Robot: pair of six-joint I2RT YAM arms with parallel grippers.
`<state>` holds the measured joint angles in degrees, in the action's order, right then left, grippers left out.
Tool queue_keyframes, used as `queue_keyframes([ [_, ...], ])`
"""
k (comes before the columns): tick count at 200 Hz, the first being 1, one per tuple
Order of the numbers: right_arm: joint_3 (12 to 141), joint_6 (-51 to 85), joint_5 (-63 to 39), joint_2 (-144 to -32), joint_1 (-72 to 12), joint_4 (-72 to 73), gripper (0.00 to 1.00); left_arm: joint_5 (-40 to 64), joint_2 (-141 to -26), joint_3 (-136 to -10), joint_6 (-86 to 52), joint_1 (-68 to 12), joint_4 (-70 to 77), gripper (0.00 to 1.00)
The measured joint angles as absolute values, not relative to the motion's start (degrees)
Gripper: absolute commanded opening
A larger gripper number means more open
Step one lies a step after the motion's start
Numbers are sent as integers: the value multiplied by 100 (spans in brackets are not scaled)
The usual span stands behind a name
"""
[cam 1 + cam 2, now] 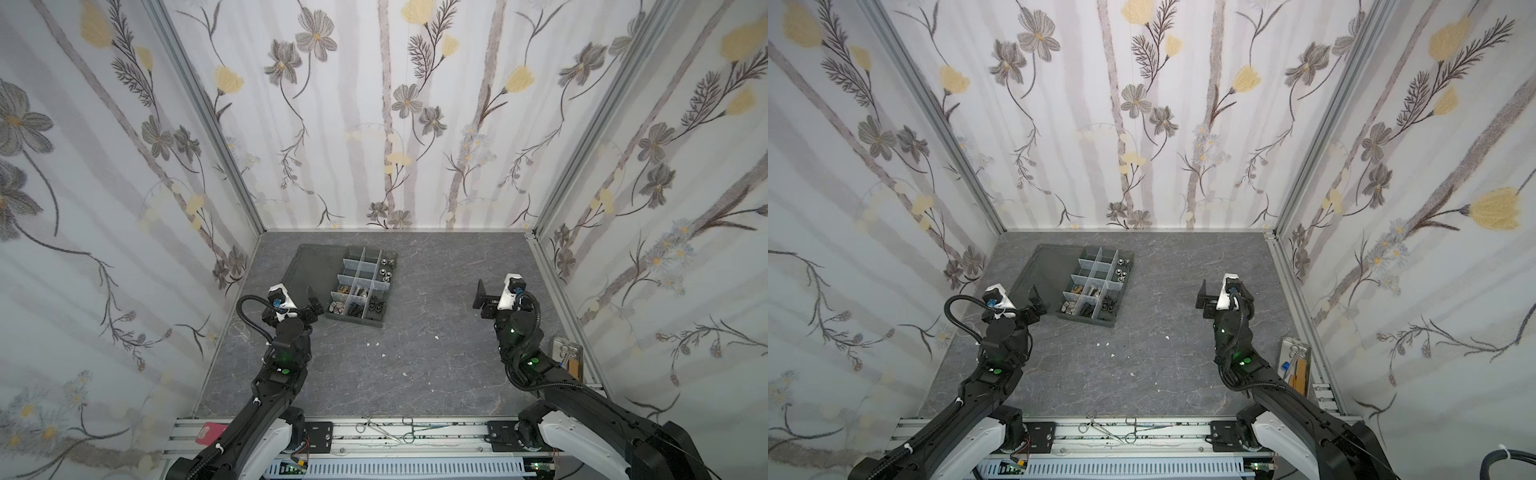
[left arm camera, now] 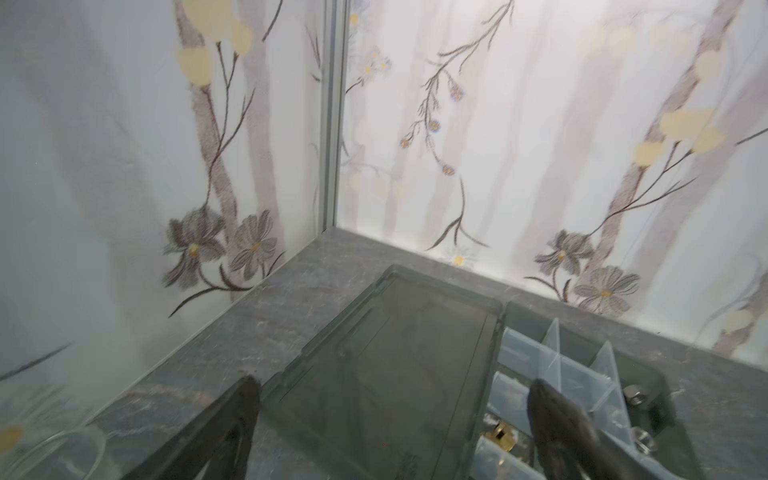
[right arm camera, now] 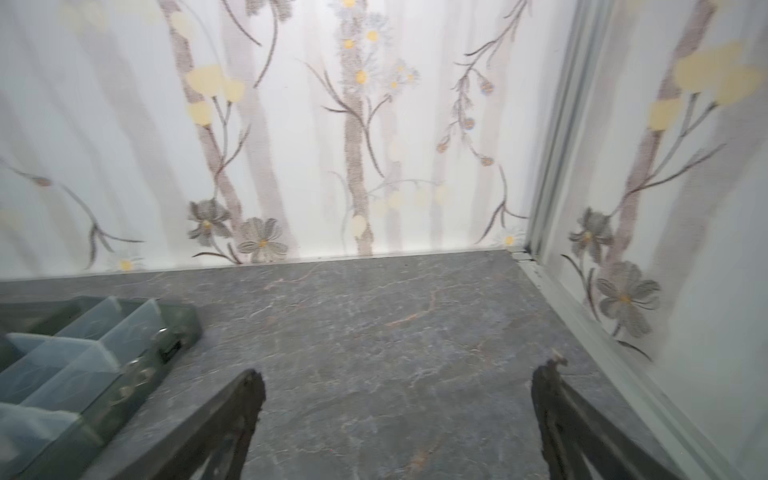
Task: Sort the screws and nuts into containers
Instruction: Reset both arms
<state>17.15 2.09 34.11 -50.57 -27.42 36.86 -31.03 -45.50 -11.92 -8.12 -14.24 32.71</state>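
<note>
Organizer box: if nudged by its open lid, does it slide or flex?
Probably slides: the organizer box sits flat on the smooth table. The thin lid, lying open flat, likely flexes at the hinge before the box moves. Loose silver nuts would probably rattle around.

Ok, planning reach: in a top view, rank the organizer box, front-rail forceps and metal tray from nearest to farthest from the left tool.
From the left tool:
1. Organizer box, right beside it.
2. Forceps, front rail.
3. Metal tray, far right edge.
</note>
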Motion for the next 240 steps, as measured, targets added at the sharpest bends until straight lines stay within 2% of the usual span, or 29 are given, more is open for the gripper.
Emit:
queue_keyframes([
  [38,690,145,3618,-4735,-1986,3612,100,-3332,-4595,-174,-891,-1190,3752,100],
  [67,373,250,3363,-5334,-1494,4073,100,-3006,-5118,-34,-764,-1007,4648,100],
  [105,364,134,3083,-6381,-1199,5306,100,-2624,-6355,-97,-467,-825,5892,100],
  [135,381,82,2961,-7065,-915,6392,100,-1896,-7559,-161,-224,-766,7301,100],
  [170,368,213,2279,-8093,-451,7612,99,-1538,-8783,-97,-8,-687,8685,100],
  [187,325,233,1835,-8578,-412,8162,99,-1466,-9306,-191,1,-657,8722,100],
  [214,395,255,1638,-8569,-362,8383,99,-1435,-9225,-628,5,-655,8917,100],
  [240,934,307,1514,-8619,-268,7979,100,-1297,-9135,-1199,-23,-467,8368,100],
])
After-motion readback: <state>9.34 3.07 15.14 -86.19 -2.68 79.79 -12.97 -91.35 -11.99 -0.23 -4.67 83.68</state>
